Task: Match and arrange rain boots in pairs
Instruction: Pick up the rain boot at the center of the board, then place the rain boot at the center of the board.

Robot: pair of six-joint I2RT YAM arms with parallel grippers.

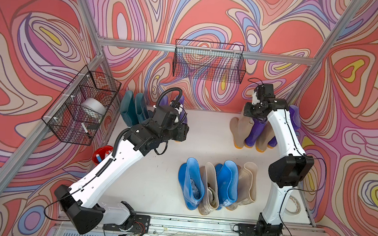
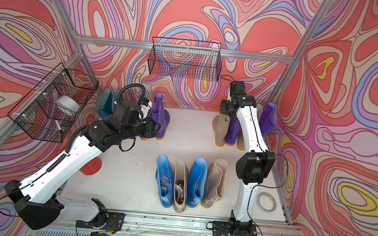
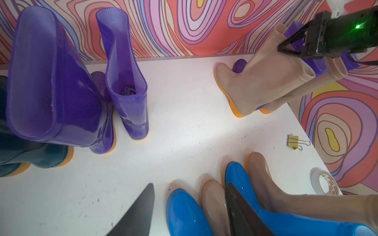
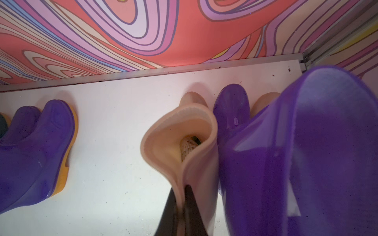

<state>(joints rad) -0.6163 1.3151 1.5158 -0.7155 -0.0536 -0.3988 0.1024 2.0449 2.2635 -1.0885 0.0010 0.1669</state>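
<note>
- Step in hand: breaking up the mixed group at the far right corner of the table (image 1: pixel 159 167), where beige and purple boots stand alternately.
- The right gripper (image 4: pixel 180 190) is clenched on the cuff of the beige boot (image 4: pixel 163 147) at the left end of that group. The soft cuff is pinched at the rim between the fingers. The sole has not left the table.
- Touching that boot is a purple boot (image 1: pixel 256 132). After it come a second beige boot (image 1: pixel 264 140) and a second purple boot (image 1: pixel 293 114), which is nearest the right edge.
- The left gripper (image 3: pixel 190 185) hangs released and holds nothing. It is just in front of the purple pair (image 2: pixel 157 113).
- The teal pair (image 1: pixel 128 110) and the purple pair look matched already, side by side at the far left corner.
- The row by the near edge is not yet sorted: two blue boots (image 1: pixel 191 185) alternate there with two near beige boots (image 1: pixel 246 183).
- Next move, as I judge it: lift the held boot straight up, clear of its purple neighbour, then set it against another beige one.
- That move needs care:
  - A pinch on a floppy cuff lets the boot swing or slip.
  - The touching purple boot could tip as the beige one leaves.
</note>
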